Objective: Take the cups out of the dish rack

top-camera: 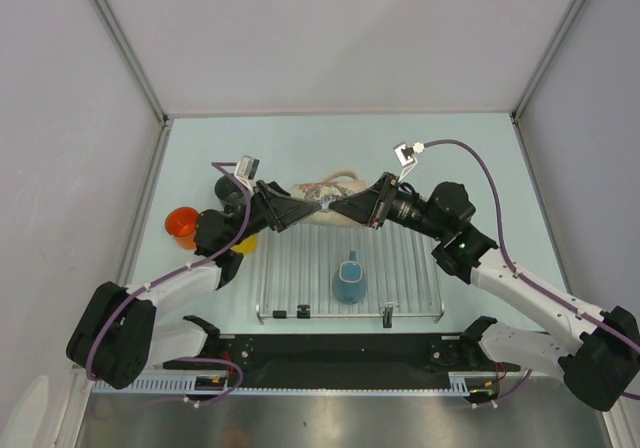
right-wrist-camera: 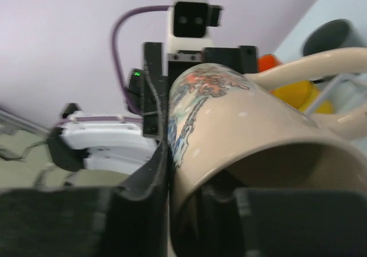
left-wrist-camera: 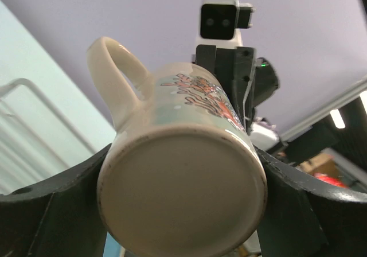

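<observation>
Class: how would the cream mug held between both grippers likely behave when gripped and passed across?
The cream mug looks rigid, glazed ceramic, so probably slippery in the left gripper. Its round body could roll if laid sideways. Dropped onto the dish rack, it might chip.

Bright, even, diffuse light fills the top view. The pale tabletop [top-camera: 300, 138] carries only faint, soft shadows under the arms and the dish rack [top-camera: 300, 268], with no hard glare. The straight enclosure edges [top-camera: 121, 43] lean outward toward the corners, a mild wide-angle bend. In the left wrist view the cream mug [left-wrist-camera: 183, 194] is close and fairly sharp, its base shaded, and a strip light [left-wrist-camera: 338, 118] glows at right. The right wrist view is soft: the mug's near rim and the dark foreground are out of focus.
</observation>
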Tool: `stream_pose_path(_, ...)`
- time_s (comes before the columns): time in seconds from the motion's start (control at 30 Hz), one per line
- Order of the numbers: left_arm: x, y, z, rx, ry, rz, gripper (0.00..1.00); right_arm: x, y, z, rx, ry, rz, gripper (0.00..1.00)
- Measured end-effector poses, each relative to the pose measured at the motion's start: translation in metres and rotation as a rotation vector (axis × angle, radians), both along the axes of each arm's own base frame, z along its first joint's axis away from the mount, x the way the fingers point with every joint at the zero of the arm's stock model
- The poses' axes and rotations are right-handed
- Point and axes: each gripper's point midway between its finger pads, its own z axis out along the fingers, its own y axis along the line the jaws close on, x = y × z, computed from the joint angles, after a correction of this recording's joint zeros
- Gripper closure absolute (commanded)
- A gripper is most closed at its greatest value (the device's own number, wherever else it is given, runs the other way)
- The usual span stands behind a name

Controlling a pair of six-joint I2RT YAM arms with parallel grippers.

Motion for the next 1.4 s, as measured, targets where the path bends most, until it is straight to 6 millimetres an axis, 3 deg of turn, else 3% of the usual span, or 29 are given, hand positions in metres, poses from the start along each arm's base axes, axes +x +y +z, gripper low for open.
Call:
stream_pose_path(0.03,0.000,0.000,0.000,-0.004,0.003,-0.001,0.99,-0.002,0.001,0.004,0.016,0.002,0.011,1.00)
stream_pose_path(0.13,-0.003,0.000,0.004,-0.020,-0.006,-0.010,1.00,-0.005,0.002,0.009,0.030,-0.011,0.025,1.00)
stream_pose_path(0.2,-0.003,0.000,0.004,-0.021,-0.008,-0.010,0.91,-0.006,0.002,0.010,0.033,-0.013,0.026,1.00)
stream_pose_path(0.23,-0.003,0.000,0.004,-0.020,-0.009,-0.010,0.69,-0.006,0.002,0.011,0.033,-0.014,0.025,1.00)
stream_pose_path(0.3,-0.004,0.000,0.004,-0.018,-0.010,-0.015,0.40,-0.007,0.001,0.011,0.031,-0.013,0.021,1.00)
stream_pose_path(0.33,-0.005,0.000,0.004,-0.017,-0.010,-0.018,0.18,-0.008,0.000,0.011,0.028,-0.013,0.020,1.00)
stream_pose_path(0.43,-0.007,-0.001,0.002,-0.005,-0.010,-0.036,0.00,-0.012,-0.003,0.010,0.011,-0.010,0.010,1.00)
stream_pose_path(0.6,0.006,0.004,0.004,0.057,0.010,-0.014,0.00,-0.014,-0.021,0.006,-0.041,-0.022,-0.060,1.00)
stream_pose_path(0.7,0.026,0.021,0.021,0.071,-0.015,0.066,0.00,-0.012,-0.041,0.004,-0.084,-0.031,-0.151,1.00)
stream_pose_path(0.8,0.042,0.042,0.041,0.079,-0.053,0.189,0.00,0.008,-0.076,-0.020,-0.203,0.026,-0.346,1.00)
stream_pose_path(0.9,0.052,0.055,0.041,0.128,-0.024,0.310,0.00,0.038,-0.118,-0.048,-0.409,0.125,-0.584,1.00)
stream_pose_path(1.0,0.067,0.066,0.019,0.218,0.060,0.409,0.01,0.072,-0.157,-0.061,-0.633,0.197,-0.816,1.00)
stream_pose_path(1.13,0.082,0.076,-0.030,0.353,0.218,0.478,0.02,0.118,-0.198,-0.065,-0.808,0.271,-1.040,1.00)
stream_pose_path(1.23,0.084,0.083,-0.065,0.439,0.339,0.504,0.02,0.145,-0.226,-0.075,-0.897,0.333,-1.162,1.00)
stream_pose_path(1.4,0.080,0.094,-0.098,0.528,0.453,0.549,0.02,0.182,-0.267,-0.108,-1.021,0.478,-1.266,1.00)
